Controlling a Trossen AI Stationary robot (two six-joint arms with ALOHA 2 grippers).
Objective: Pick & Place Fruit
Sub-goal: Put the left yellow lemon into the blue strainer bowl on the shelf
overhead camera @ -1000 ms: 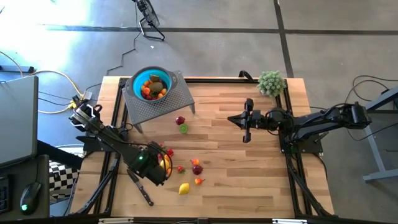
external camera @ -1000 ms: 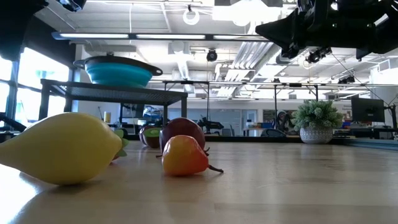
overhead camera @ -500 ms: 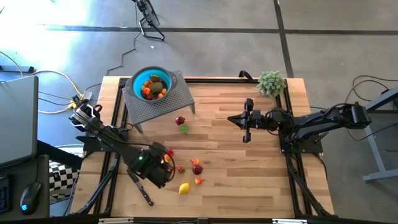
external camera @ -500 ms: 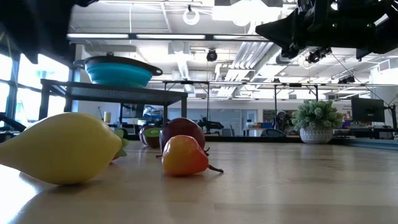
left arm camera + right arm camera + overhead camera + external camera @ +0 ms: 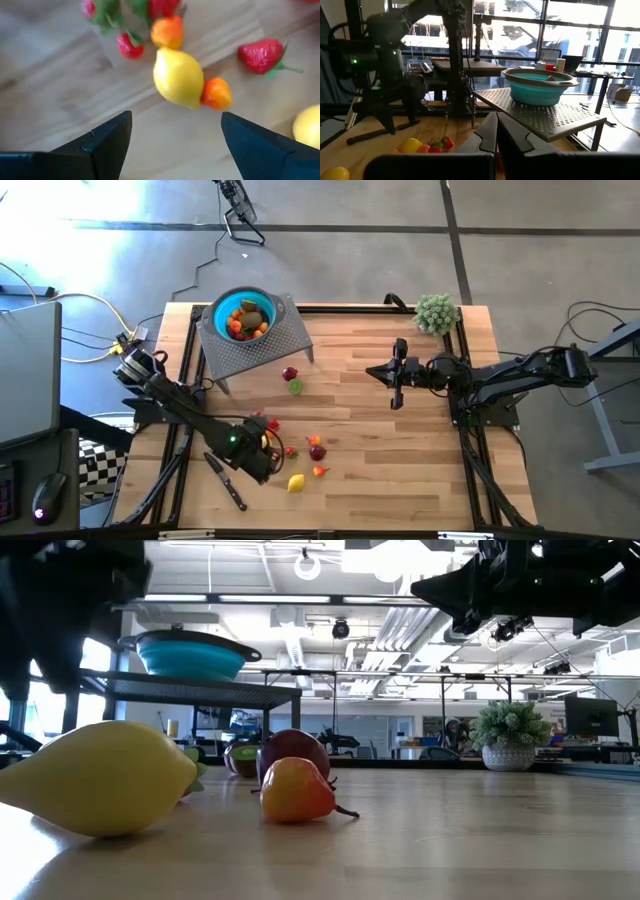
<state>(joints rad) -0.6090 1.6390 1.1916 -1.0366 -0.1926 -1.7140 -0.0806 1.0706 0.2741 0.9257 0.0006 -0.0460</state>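
The wooden bench [image 5: 400, 450] held scattered fruit. The left pincer [image 5: 172, 132] hovered open above a lemon [image 5: 178, 78], apparently approaching a pick; the next move called for descending and closing. The right pincer [image 5: 496, 131] waited closed.

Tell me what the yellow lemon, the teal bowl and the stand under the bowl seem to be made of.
Lemon: looks like smooth moulded plastic with a soft sheen and an even yellow, so likely a toy.
Teal bowl: probably silicone or plastic, matte, with a stepped wall and a grey rim.
Stand: seems to be grey perforated sheet metal, with rows of small holes across its top.
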